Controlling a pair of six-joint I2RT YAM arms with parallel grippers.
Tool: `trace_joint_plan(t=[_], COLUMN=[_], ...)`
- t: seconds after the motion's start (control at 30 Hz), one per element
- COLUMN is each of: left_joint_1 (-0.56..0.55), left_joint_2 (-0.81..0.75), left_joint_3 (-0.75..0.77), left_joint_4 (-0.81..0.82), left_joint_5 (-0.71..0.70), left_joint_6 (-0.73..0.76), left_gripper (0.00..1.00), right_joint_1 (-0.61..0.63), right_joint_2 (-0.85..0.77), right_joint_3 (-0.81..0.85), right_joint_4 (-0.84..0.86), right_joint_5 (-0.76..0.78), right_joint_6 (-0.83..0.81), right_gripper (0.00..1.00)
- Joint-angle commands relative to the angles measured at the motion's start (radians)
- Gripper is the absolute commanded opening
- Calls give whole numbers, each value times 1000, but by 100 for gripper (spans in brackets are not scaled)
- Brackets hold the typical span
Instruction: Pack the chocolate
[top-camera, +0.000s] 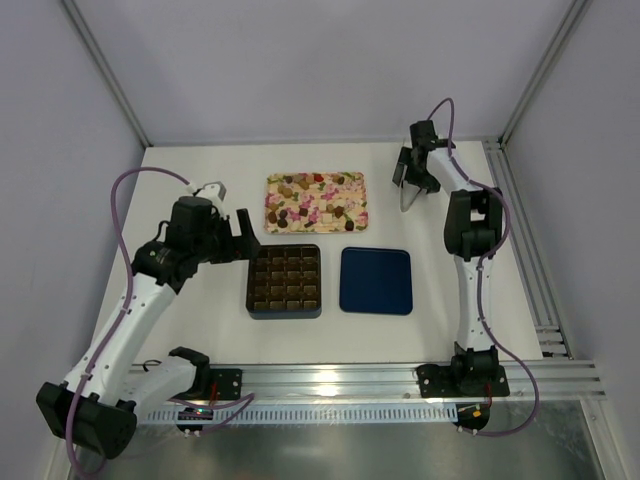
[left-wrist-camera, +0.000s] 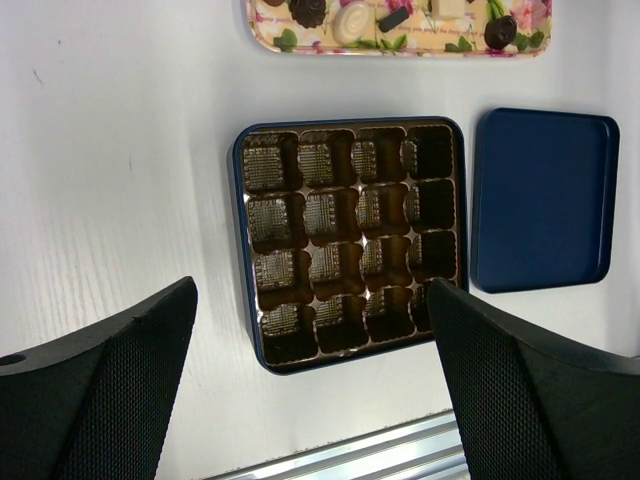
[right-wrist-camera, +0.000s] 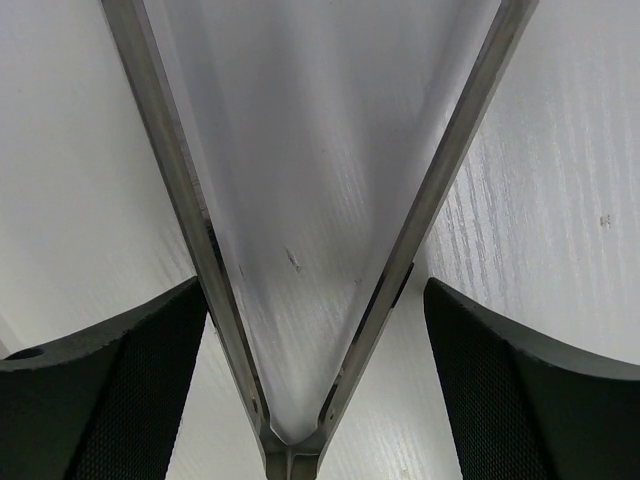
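The left arm reaches from its near-left base up and over, wrist bent down, so the left gripper (top-camera: 243, 235) hangs just left of the box (top-camera: 250, 285), near its far-left corner. Its fingers (left-wrist-camera: 100, 390) stand wide apart with nothing between them.

The right arm rises straight from its base, folds at the elbow and stretches to the far right. The right gripper (top-camera: 412, 180) is down there at the table (top-camera: 190, 330), right of the tray (top-camera: 268, 200). It is closing around metal tongs (top-camera: 407, 197) near their hinged end, a finger (right-wrist-camera: 110, 390) on either side but not yet gripping, and the legs splay out in a V.

White table shows left of the box and beyond the tray. A metal rail (top-camera: 400, 378) runs along the near edge and another along the right.

The box's sixteen cells show only their ribbed gold liner. The navy lid (top-camera: 376, 281) lies flat just right of it, apart. The chocolate (top-camera: 297, 184) — brown, dark and cream pieces — all lies loose on the floral tray, just beyond the box.
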Motion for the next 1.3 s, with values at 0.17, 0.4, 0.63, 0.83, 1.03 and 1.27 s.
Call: trace_joint_plan(t=[0.17, 0.4, 0.63, 0.83, 1.03, 1.27], left_joint_1=[-1, -1, -1, -1, -1, -2], left_joint_2=[0, -9, -21, -35, -41, -51], left_joint_3=[13, 12, 9, 4, 1, -8], left_joint_4=[31, 31, 31, 29, 31, 38], left_joint_5=[14, 20, 25, 23, 17, 15], left_joint_6=[12, 12, 9, 5, 0, -7], left_gripper=[95, 95, 95, 95, 95, 95], right_joint_1=[33, 33, 35, 52, 78, 93], right_joint_2=[65, 94, 85, -102, -316, -537], right_joint_3=[140, 183, 146, -85, -296, -527], right_joint_4=[-105, -139, -135, -29, 31, 73], right_joint_5=[82, 76, 46, 84, 95, 61], right_joint_6=[4, 10, 4, -30, -42, -35], right_gripper=[83, 68, 44, 36, 36, 37])
